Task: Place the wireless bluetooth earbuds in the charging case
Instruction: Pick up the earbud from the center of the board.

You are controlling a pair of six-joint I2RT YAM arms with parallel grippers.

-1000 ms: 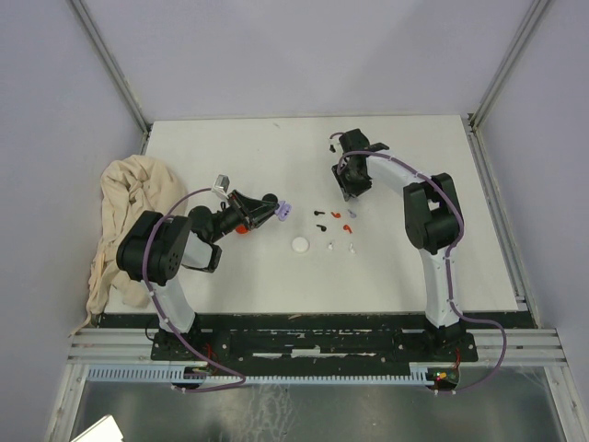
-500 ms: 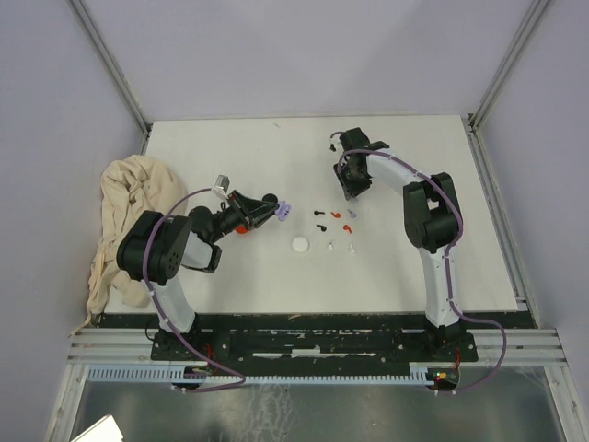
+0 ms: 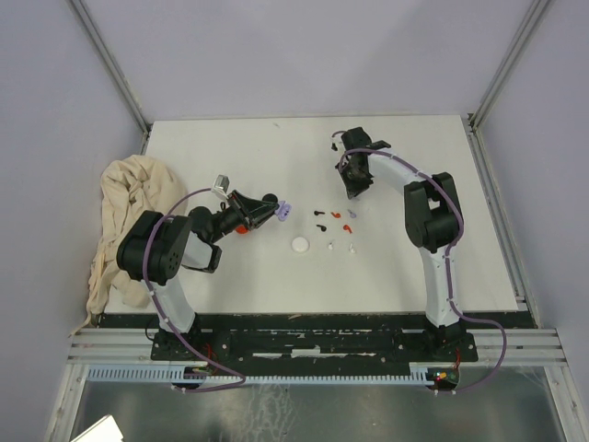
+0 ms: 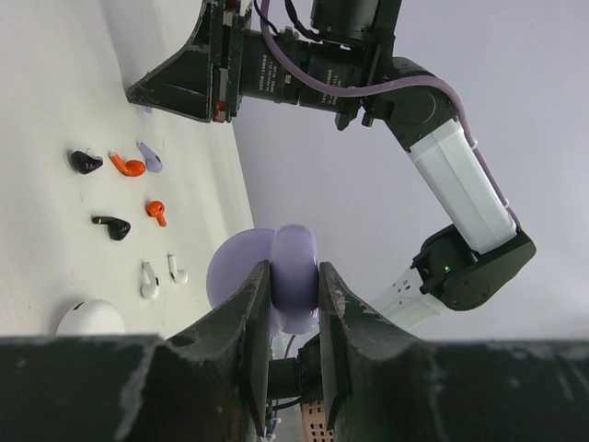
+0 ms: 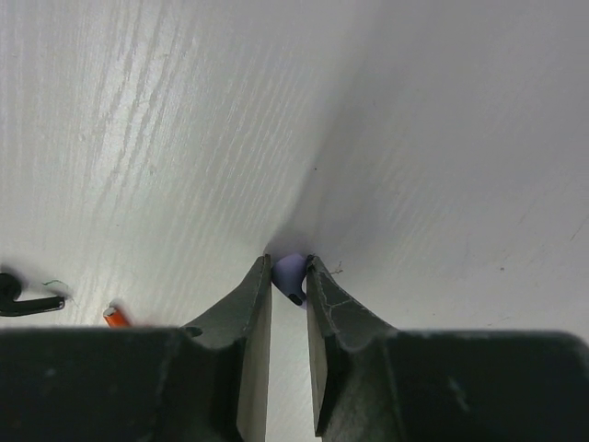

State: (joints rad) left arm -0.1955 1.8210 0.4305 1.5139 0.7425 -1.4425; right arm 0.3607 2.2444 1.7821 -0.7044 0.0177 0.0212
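Observation:
My left gripper (image 4: 294, 273) is shut on an open lilac charging case (image 4: 296, 247), held above the table; from above the case (image 3: 284, 212) shows at my left gripper (image 3: 275, 213). My right gripper (image 5: 289, 276) points down at the table with both fingertips pressed against a lilac earbud (image 5: 288, 269); in the top view that gripper (image 3: 352, 191) stands just behind the row of earbuds. Loose on the table lie another lilac earbud (image 4: 151, 158), two red ones (image 4: 129, 167), two black ones (image 4: 86, 163) and two white ones (image 4: 147, 280).
A round white case (image 3: 300, 245) lies to the left of the earbuds. Something red (image 3: 241, 229) sits under the left arm. A beige cloth (image 3: 127, 207) is heaped at the table's left edge. Grey walls and metal frame posts surround the table.
The right gripper's jaws have narrowed onto the lilac earbud and its wrist has shifted slightly. The left arm holds still with the lilac case.

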